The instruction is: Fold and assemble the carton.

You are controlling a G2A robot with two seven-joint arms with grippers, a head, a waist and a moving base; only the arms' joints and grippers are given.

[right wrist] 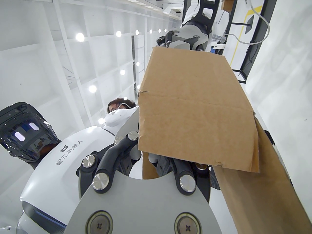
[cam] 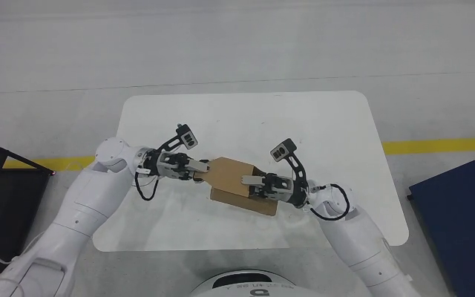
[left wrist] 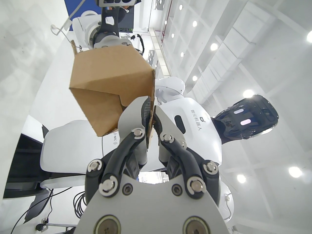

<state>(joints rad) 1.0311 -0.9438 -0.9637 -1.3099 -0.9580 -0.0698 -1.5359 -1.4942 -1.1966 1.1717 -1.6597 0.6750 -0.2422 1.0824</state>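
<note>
Cardboard carton [cam: 231, 178] hangs over the middle of the table [cam: 319, 126], the left gripper [left wrist: 151, 120] clamped on one end's edge and the right gripper [cam: 256, 184] seemingly pinching the opposite flap, so folding well likely means firm grips and squeezing squarely along the creases.

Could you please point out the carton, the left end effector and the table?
carton [cam: 231, 177]: top view, upper panel.
left end effector [left wrist: 150, 109]: left wrist view, between its fingertips.
table [cam: 326, 126]: top view, bare top.

carton [cam: 228, 174] seemingly bears no legible print
</note>
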